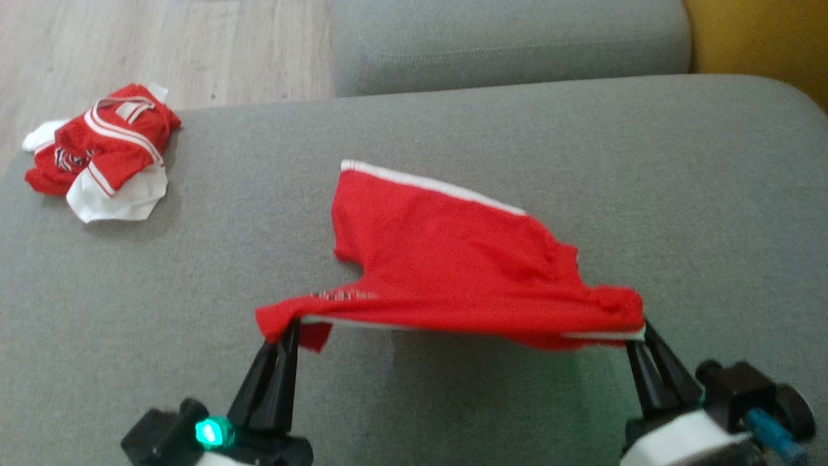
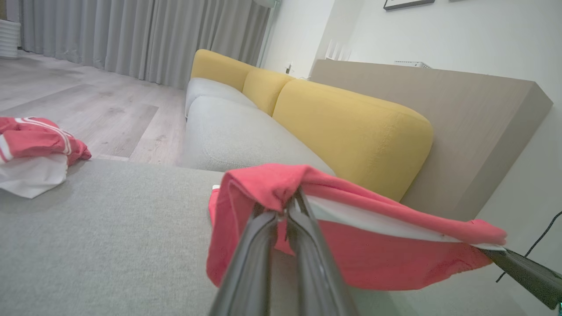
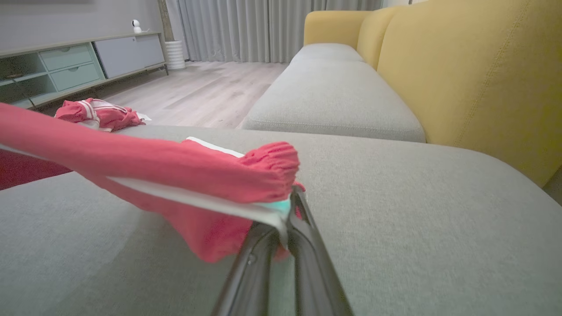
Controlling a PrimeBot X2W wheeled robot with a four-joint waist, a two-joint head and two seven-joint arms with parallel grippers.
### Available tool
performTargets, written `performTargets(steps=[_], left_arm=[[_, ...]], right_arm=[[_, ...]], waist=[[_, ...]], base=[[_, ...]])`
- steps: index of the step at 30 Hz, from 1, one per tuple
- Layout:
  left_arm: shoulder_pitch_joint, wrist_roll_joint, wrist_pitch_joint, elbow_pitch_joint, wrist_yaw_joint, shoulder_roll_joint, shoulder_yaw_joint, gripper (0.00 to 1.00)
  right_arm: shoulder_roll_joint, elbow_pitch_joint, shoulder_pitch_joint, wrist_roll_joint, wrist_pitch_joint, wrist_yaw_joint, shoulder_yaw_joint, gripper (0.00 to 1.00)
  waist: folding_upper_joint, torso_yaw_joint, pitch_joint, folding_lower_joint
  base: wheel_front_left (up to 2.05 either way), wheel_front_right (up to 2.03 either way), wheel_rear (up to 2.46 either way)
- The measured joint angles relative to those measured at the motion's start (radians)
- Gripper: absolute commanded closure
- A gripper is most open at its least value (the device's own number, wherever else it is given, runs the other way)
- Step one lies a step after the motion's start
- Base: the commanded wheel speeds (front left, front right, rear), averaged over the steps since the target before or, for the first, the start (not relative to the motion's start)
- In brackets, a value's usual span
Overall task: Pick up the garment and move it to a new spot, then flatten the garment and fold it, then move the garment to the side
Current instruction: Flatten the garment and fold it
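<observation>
The garment (image 1: 446, 259) is red shorts with white trim. Its near edge is lifted and stretched between my two grippers, and its far part trails on the grey sofa seat (image 1: 679, 213). My left gripper (image 1: 284, 331) is shut on the left corner, seen close in the left wrist view as red cloth (image 2: 281, 184) bunched over my fingertips. My right gripper (image 1: 640, 336) is shut on the right corner at the gathered waistband (image 3: 272, 164). The right gripper's dark fingers (image 2: 522, 270) reach into the left wrist view at the lower right.
A crumpled red and white garment (image 1: 103, 152) lies at the seat's far left corner. A second grey seat cushion (image 1: 504, 39) sits beyond, with yellow backrests (image 3: 474, 66) to the right. Wooden floor (image 1: 162, 45) lies past the seat's far edge, at the left.
</observation>
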State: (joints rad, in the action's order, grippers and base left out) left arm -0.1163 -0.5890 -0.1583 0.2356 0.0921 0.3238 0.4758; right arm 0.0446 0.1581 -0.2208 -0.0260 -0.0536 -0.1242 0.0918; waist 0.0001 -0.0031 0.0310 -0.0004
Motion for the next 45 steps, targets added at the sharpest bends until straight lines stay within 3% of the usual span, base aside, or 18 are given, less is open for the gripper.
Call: performTargets(steps=[5, 10, 18, 23, 38, 39, 40, 41, 42, 43, 44, 45], left_arm=[[-0.039, -0.019, 0.023, 0.024, 0.013, 0.012, 0.003, 1.0], [0.023, -0.036, 0.034, -0.077, -0.035, 0.012, 0.012, 1.0], [0.367, -0.036, 0.127, -0.347, -0.163, 0.003, 0.051, 1.0], [0.59, -0.067, 0.212, -0.508, -0.206, 0.003, 0.074, 1.0], [0.904, -0.207, 0.323, -0.788, -0.224, 0.019, 0.205, 1.0], [0.92, -0.215, 0.327, -0.802, -0.224, 0.021, 0.213, 1.0], [0.933, -0.225, 0.331, -0.816, -0.224, 0.023, 0.22, 1.0], [0.945, -0.235, 0.333, -0.826, -0.224, 0.025, 0.229, 1.0], [0.955, -0.244, 0.333, -0.84, -0.224, 0.025, 0.235, 0.88], [0.962, -0.251, 0.333, -0.85, -0.224, 0.025, 0.237, 0.67], [0.968, -0.259, 0.333, -0.858, -0.224, 0.025, 0.24, 0.15], [0.975, -0.264, 0.333, -0.869, -0.224, 0.026, 0.245, 0.0]], right_arm=[[-0.001, 0.045, -0.064, -0.001, -0.062, 0.0, 0.006, 1.0], [-0.001, -0.023, -0.037, -0.02, -0.07, 0.0, 0.005, 1.0], [-0.001, -0.172, 0.182, -0.042, -0.071, 0.0, 0.0, 1.0], [-0.001, -0.273, 0.33, -0.056, -0.1, 0.0, 0.023, 1.0], [0.002, -0.491, 0.579, -0.108, -0.119, 0.0, 0.099, 1.0], [0.002, -0.505, 0.596, -0.108, -0.119, 0.0, 0.104, 0.92], [0.002, -0.516, 0.611, -0.11, -0.118, 0.0, 0.108, 0.69], [0.002, -0.528, 0.625, -0.111, -0.117, 0.0, 0.113, 0.55], [0.003, -0.536, 0.634, -0.115, -0.115, 0.0, 0.119, 0.0], [0.003, -0.544, 0.642, -0.121, -0.109, 0.0, 0.124, 0.0], [0.003, -0.548, 0.646, -0.124, -0.104, 0.0, 0.127, 0.0], [0.003, -0.553, 0.647, -0.124, -0.1, 0.0, 0.128, 0.0]], waist=[[0.0, -0.01, 0.013, 0.0005], [0.0, -0.012, 0.053, 0.0005], [-0.0001, -0.009, 0.147, 0.0007], [-0.0001, -0.022, 0.204, 0.0008], [-0.0001, -0.102, 0.301, 0.0006], [-0.0001, -0.107, 0.307, 0.0006], [-0.0001, -0.112, 0.311, 0.0006], [-0.0001, -0.116, 0.315, 0.0006], [-0.0001, -0.119, 0.318, 0.0006], [-0.0001, -0.122, 0.319, 0.0006], [-0.0001, -0.123, 0.319, 0.0006], [-0.0001, -0.124, 0.317, 0.0006]], base=[[0.0, 0.0, 0.0], [0.0, 0.0, 0.0], [0.0, 0.0, 0.0], [0.0, 0.0, 0.0], [0.0, 0.0, 0.0], [0.0, 0.0, 0.0], [0.0, 0.0, 0.0], [0.0, 0.0, 0.0], [0.0, 0.0, 0.0], [0.0, 0.0, 0.0], [0.0, 0.0, 0.0], [0.0, 0.0, 0.0]])
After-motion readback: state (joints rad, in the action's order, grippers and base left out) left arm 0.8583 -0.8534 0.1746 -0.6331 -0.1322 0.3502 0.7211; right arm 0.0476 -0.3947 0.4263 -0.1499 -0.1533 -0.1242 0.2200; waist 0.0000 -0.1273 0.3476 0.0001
